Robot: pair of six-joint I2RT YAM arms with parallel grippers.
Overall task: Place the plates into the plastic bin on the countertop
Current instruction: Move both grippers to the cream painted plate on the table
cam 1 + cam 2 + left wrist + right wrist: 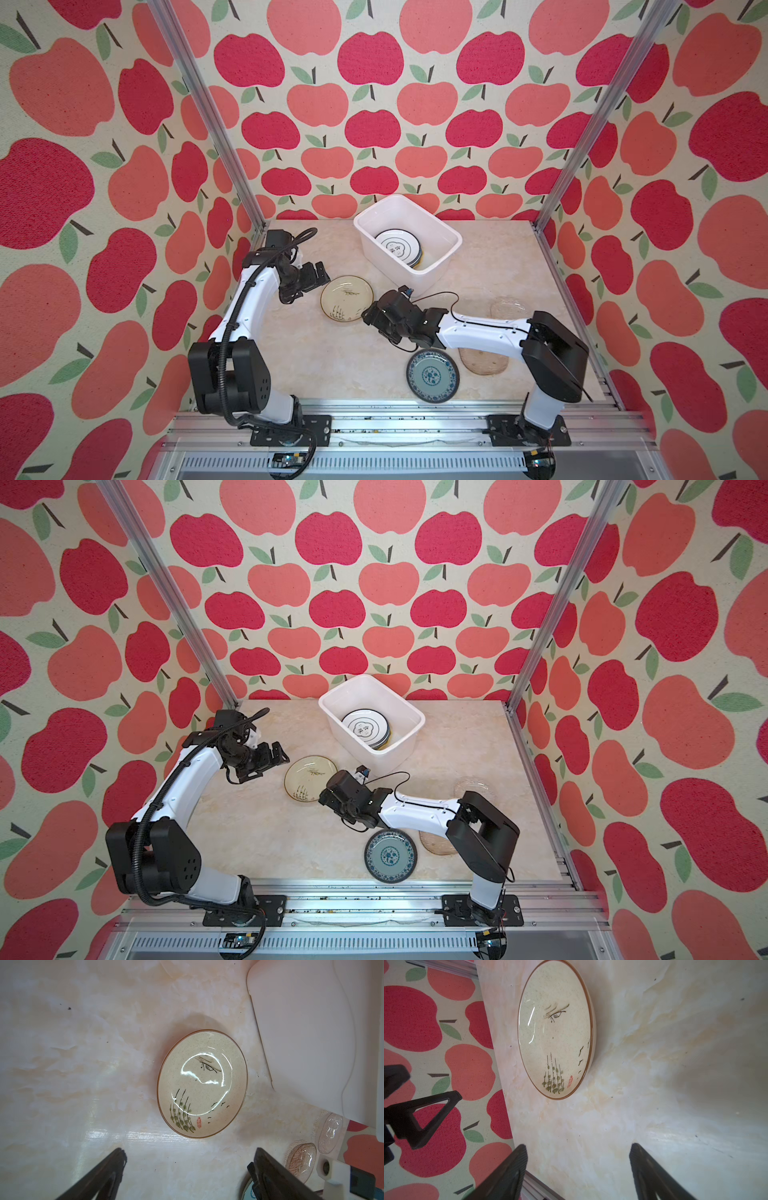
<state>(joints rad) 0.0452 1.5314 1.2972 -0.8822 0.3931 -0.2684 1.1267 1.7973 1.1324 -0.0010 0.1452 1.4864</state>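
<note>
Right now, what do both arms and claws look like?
White shells, black joints and bases on both. Ribbed black cable hose on the left arm; thin black wire on the right arm. The left claw and right claw: black, hollow triangular fingers.

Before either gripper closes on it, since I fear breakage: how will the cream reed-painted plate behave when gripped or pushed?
The cream plate shows bright glare, so its glaze is probably slippery in a pinch. It lies flat on the smooth countertop, so a push would likely slide it, not tip it. It looks like rigid ceramic, likely chipping if dropped.
</note>
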